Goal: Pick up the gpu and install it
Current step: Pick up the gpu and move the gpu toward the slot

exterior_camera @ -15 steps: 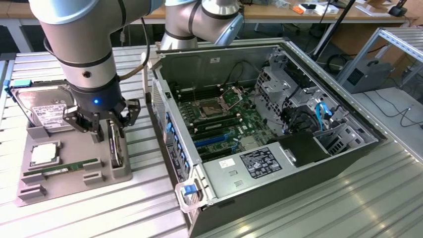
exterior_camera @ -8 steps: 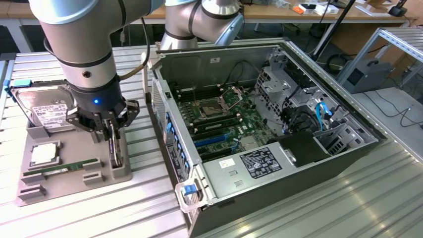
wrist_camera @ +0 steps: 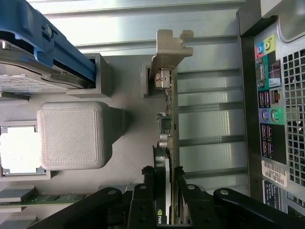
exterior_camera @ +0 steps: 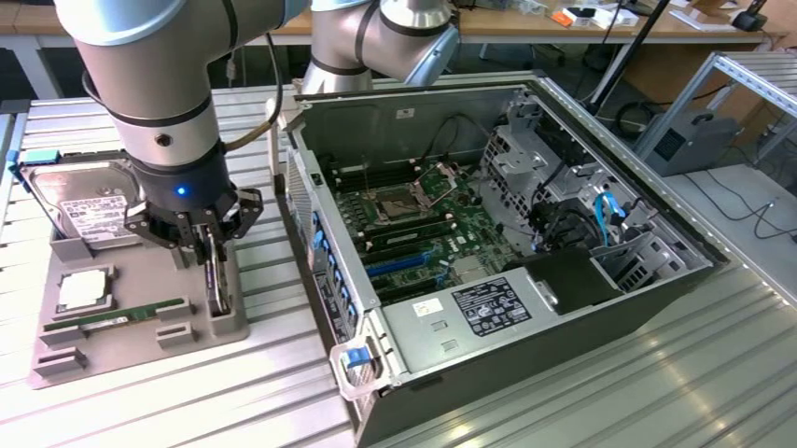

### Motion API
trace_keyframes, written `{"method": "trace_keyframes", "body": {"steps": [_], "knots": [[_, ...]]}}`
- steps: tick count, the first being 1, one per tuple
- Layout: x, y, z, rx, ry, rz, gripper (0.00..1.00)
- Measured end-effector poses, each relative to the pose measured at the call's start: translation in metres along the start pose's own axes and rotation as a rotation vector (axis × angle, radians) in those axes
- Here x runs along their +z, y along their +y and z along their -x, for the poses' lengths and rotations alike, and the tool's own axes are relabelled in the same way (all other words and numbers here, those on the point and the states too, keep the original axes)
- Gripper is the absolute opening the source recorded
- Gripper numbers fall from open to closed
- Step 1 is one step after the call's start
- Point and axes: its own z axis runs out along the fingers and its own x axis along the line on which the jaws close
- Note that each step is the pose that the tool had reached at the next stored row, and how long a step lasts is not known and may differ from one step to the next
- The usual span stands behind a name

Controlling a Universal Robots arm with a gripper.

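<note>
The gpu stands on its long edge in a slot at the exterior view's right side of the grey holder tray. My gripper reaches straight down onto the card's upper edge. In the wrist view the gpu runs away from the camera, with its silvery bracket at the far end. The gripper is shut on the gpu, and a black finger presses each face. The card still sits in the holder.
An open computer case lies beside the tray, with its motherboard exposed and its rear ports facing the card. The tray also holds a hard drive, a processor and a green memory stick. The table is ribbed metal.
</note>
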Motion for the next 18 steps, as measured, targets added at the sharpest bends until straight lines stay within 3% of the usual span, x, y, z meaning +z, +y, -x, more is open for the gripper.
{"method": "trace_keyframes", "body": {"steps": [7, 11, 18], "knots": [[-0.0005, 0.0, 0.0, 0.0, -0.0002, 0.0003, 0.27], [-0.0054, 0.0002, 0.0, 0.0, 0.0002, 0.0037, 0.27], [-0.0112, 0.0004, 0.0, 0.0, 0.0012, 0.0163, 0.27]]}}
